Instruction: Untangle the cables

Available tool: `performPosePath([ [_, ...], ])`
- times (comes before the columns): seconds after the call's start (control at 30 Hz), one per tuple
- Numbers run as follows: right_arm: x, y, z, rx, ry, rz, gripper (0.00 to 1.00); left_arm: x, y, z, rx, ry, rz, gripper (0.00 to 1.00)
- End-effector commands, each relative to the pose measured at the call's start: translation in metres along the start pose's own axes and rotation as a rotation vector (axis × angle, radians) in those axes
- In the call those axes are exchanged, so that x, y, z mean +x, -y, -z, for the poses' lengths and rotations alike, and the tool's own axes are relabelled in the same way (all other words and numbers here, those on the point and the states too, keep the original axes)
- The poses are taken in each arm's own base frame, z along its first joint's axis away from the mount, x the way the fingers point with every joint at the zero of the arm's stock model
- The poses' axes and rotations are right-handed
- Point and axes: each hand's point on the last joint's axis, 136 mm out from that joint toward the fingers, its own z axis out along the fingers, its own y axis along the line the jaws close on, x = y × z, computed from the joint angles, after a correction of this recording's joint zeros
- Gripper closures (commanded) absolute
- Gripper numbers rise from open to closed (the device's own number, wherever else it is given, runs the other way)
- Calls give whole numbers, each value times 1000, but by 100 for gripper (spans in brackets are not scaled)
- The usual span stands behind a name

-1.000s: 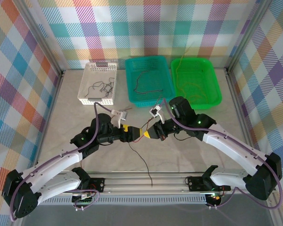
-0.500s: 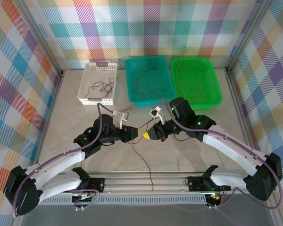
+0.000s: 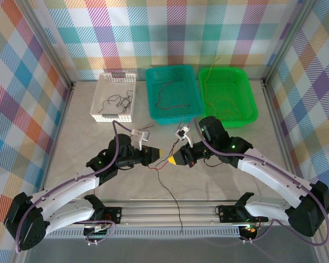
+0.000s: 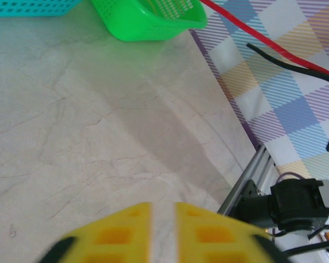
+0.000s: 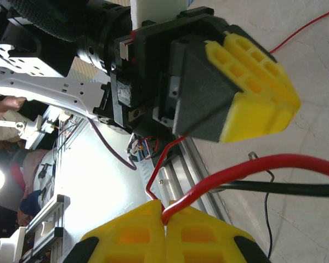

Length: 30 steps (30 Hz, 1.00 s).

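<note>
marble table (image 3: 88, 131), cables (image 3: 163, 94) in 3 baskets (image 3: 172, 68)

The desk (image 3: 82, 131) is a pale slab with faint marble-like veins. Three baskets stand in a row along its far edge. A white basket (image 3: 112, 119) is on the left, set a little apart from the others. A teal basket (image 3: 149, 96) is in the middle, and a green basket (image 3: 236, 121) sits just beside it on the right. A thin black cable (image 3: 171, 193) trails over the bare surface from the middle toward the near edge. An aluminium rail (image 3: 153, 212) runs across that edge. A red cable (image 5: 301, 24) also lies on the desk.
</note>
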Motion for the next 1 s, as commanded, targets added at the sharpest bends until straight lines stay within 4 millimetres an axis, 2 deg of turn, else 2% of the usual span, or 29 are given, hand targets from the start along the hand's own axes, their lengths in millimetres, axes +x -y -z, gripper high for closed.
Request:
performPosePath([
  [0.0, -13, -24, 12, -100, 55, 66, 100, 1, 20, -1, 106, -16, -4, 45],
  [0.13, -36, -44, 36, -197, 130, 99, 100, 5, 25, 2, 139, -25, 3, 26],
  [0.27, -48, -67, 48, -255, 139, 168, 100, 6, 28, 4, 160, -26, 6, 20],
  [0.5, -63, -90, 56, -341, 143, 238, 100, 6, 45, -1, 279, -34, 51, 17],
  [0.77, -67, -95, 56, -371, 136, 243, 100, 2, 53, -4, 326, -34, 53, 14],
  [0.97, -86, -88, 68, -311, 195, 219, 100, -1, 63, 15, 351, 8, 1, 13],
])
